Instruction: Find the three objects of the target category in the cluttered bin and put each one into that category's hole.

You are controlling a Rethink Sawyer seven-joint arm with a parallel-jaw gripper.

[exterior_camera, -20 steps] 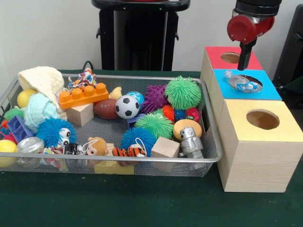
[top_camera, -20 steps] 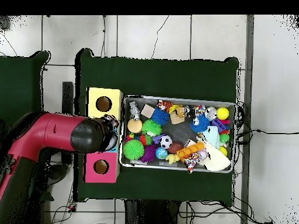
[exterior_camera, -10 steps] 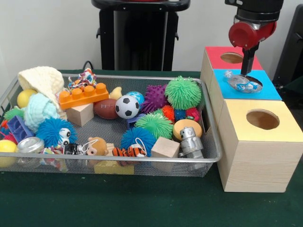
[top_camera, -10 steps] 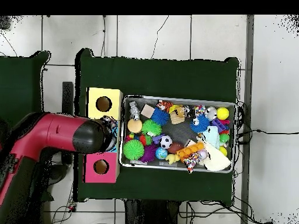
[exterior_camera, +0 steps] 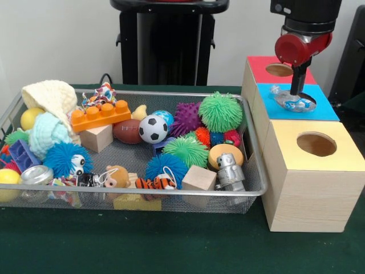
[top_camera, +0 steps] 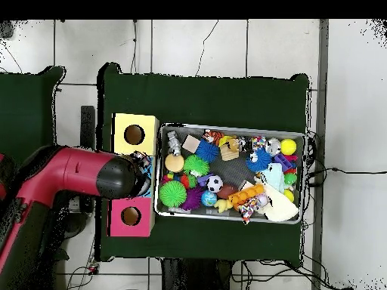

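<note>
A clear plastic object with blue parts point(exterior_camera: 292, 101) lies over the round hole of the blue-topped box point(exterior_camera: 322, 109). My gripper point(exterior_camera: 297, 91) hangs straight down just above it, at or near touching; its state cannot be read from this side. In the overhead view the red arm point(top_camera: 75, 174) covers the blue box and hides the gripper. The wire bin point(exterior_camera: 142, 191) holds several toys: a soccer ball point(exterior_camera: 153, 128), a brown football point(exterior_camera: 126, 131), spiky balls, wooden blocks, an orange brick point(exterior_camera: 100, 116) and a small grey robot point(exterior_camera: 230, 171).
A red-topped box point(exterior_camera: 259, 65) stands behind the blue one and a yellow-topped box point(exterior_camera: 342, 154) in front, each with a round hole. From above, the bin point(top_camera: 230, 127) lies right of the yellow box point(top_camera: 121, 124) and the red box point(top_camera: 117, 219).
My gripper has come down a little and shifted slightly right, closer to the clear object on the blue box. The object and the bin's toys have not moved.
</note>
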